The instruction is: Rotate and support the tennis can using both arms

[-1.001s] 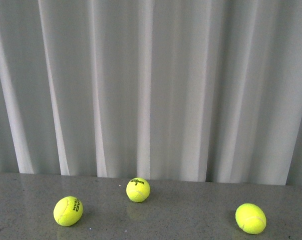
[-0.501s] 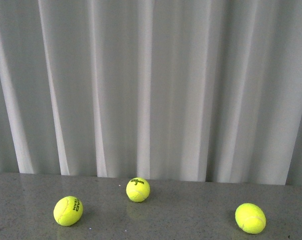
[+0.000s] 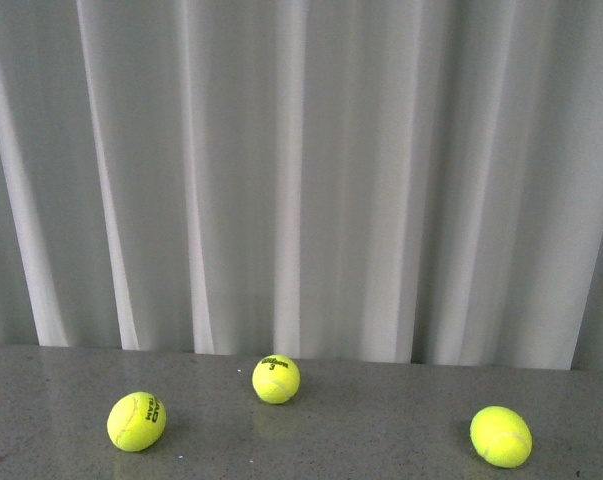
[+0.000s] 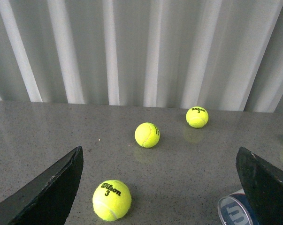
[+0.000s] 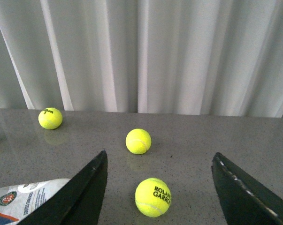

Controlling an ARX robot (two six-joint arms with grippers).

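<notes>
Your left hand (image 4: 159,154) hangs spread wide and empty; the tennis can (image 4: 234,211) rests on the worktop (image 4: 47,126) just beside one of its fingers (image 4: 265,187). Your right hand (image 5: 159,153) is released too, the can again beside a finger. Ahead, you see the left ball (image 3: 136,421) at 7 o'clock, the middle ball (image 3: 276,379) at 6 and the right ball (image 3: 500,436) at 5.

tennis can (image 4: 233,211) cut off at frame edge, both wrist views

Left claw (image 4: 159,151), right claw (image 5: 159,153): jaws apart
</notes>
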